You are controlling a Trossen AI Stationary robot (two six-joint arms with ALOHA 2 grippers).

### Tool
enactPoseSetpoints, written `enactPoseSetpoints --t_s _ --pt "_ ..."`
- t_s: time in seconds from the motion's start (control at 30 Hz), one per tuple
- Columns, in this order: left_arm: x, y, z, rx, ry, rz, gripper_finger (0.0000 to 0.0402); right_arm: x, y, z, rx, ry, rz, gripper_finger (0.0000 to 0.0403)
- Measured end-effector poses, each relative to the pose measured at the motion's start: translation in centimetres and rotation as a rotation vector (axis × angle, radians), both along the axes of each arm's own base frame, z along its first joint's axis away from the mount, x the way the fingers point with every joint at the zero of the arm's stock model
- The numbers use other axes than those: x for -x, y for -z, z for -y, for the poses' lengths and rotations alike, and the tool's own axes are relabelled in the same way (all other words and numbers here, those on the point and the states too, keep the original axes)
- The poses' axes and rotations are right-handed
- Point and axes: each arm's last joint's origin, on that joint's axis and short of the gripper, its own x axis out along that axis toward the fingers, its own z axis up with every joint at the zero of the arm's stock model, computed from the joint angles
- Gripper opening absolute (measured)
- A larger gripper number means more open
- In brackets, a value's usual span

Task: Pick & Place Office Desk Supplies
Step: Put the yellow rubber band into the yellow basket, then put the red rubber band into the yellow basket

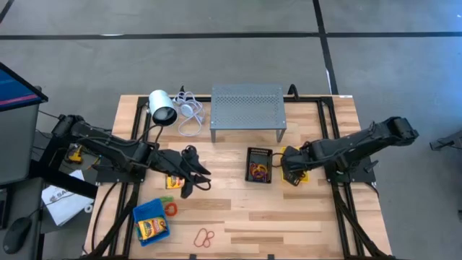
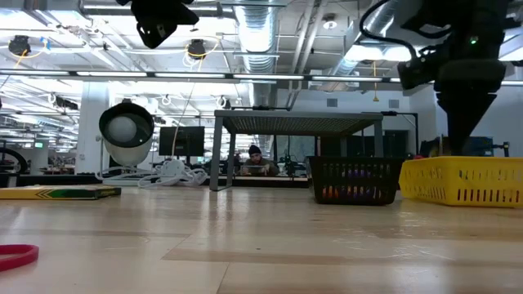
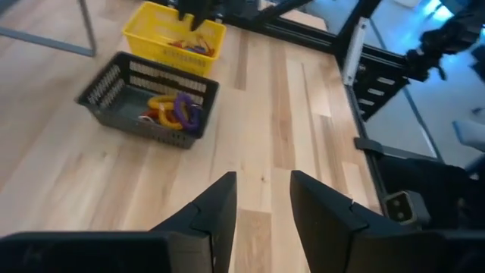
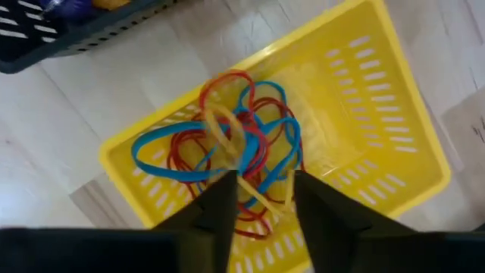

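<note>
I'm hovering my right claw (image 4: pixel 258 199), released, over the yellow bin (image 4: pixel 394 114) of bands (image 4: pixel 242 144), beside the black bin (image 1: pixel 259 165); left claw (image 3: pixel 263 205) released.

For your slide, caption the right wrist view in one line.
Right gripper over yellow bin of tangled red and blue bands.

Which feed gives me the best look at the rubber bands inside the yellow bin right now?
The right wrist view: it looks straight into the yellow perforated plastic bin at the tangled red, blue and pale rubber-band loops. The left wrist view shows them small and far off, the low view only the bin's wall, and in the high view the right gripper covers them.
</note>
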Motion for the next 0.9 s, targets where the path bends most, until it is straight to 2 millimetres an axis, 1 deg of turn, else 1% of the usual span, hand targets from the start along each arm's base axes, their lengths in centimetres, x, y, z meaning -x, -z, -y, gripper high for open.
enactPoseSetpoints --t_s 0.17,0.23,0.3,0.47,0.6,0.8,0.9 --pt "-0.4 0.8 0.6 0.02 0.066 -0.04 0.0121 -0.4 0.6 0.5 -0.015 0.027 -0.039 0.0209" --pt "-0.8 1.4 1.0 0.017 0.083 -0.067 0.0122 -0.5 1.0 0.6 -0.015 0.03 -0.064 0.0234" --pt "-1.2 2.2 1.4 0.016 0.107 -0.102 0.0122 -0.6 1.2 0.6 -0.011 0.027 -0.084 0.0249" --pt "-2.5 4.6 3.0 0.05 0.204 -0.182 0.0127 -0.6 1.4 0.6 0.009 0.027 -0.101 0.0252" --pt "-3.0 5.8 3.9 0.081 0.275 -0.225 0.0156 -0.5 1.1 0.8 0.045 0.028 -0.077 0.0242" --pt "-2.9 5.6 4.9 0.288 0.362 -0.27 0.0213 0.1 -0.1 0.7 0.042 0.025 -0.008 0.0225" --pt "-2.6 5.4 5.9 0.282 0.389 -0.251 0.0221 0.5 -0.9 0.8 0.04 0.03 0.047 0.0219"
